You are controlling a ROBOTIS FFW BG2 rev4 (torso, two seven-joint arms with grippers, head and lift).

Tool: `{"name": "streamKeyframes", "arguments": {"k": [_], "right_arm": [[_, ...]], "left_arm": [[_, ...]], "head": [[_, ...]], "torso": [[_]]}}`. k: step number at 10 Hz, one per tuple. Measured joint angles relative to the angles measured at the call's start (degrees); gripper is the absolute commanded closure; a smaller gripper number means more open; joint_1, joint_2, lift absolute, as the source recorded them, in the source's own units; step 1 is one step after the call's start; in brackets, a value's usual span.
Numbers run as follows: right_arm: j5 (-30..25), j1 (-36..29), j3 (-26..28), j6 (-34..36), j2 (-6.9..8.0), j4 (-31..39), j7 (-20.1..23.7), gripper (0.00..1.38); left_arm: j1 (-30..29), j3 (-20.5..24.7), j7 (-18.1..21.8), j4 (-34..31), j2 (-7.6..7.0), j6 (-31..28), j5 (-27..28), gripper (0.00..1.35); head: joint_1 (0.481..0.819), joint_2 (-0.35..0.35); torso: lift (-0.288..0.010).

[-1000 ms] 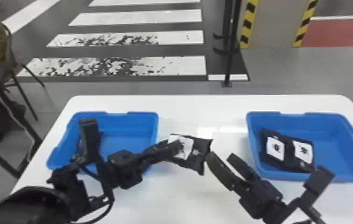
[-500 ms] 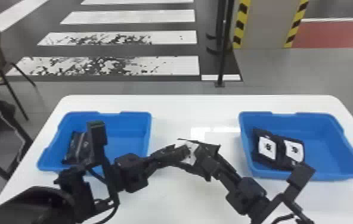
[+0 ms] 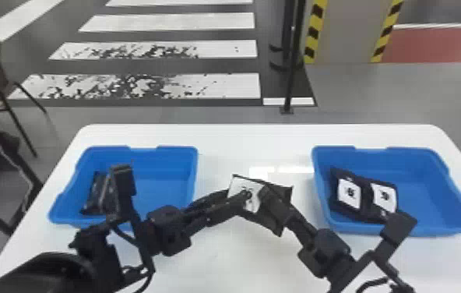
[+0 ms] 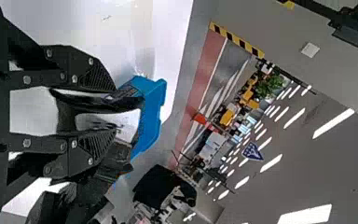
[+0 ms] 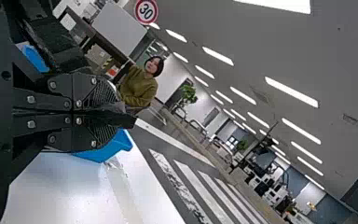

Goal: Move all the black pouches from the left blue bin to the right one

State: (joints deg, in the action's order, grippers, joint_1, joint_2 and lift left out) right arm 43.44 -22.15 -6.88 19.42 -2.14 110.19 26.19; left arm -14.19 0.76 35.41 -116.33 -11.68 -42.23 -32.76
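A flat black pouch with a white label is pinched in the right gripper; the left gripper stands parted around it. Beyond, the rectangular left blue bin holds a dark pouch, the right blue bin two white-labelled black pouches.

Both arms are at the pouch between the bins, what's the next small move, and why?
I'd probably ease the left end effector back from the pouch: its fingers stand apart on either side, while the right end effector looks shut on it, seemingly ready for the right bin.
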Motion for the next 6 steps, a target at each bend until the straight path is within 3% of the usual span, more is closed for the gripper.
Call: {"name": "streamKeyframes", "arguments": {"k": [3, 6], "right_arm": [[-1.7, 3.6, 4.9, 0.1, -1.33, -1.2, 0.0, 1.28], [-8.2, 10.5, 13.9, -0.5, -3.5, -6.2, -0.5, 1.28]], "left_arm": [[-4.5, 4.4, -0.2, -2.8, 1.03, 3.5, -0.1, 0.13], [-7.7, 8.9, -0.3, -6.3, 2.01, 4.3, -0.1, 0.14]], "head": [[0.695, 0.038], [0.695, -0.054]], "torso": [[-0.14], [-0.14]]}}
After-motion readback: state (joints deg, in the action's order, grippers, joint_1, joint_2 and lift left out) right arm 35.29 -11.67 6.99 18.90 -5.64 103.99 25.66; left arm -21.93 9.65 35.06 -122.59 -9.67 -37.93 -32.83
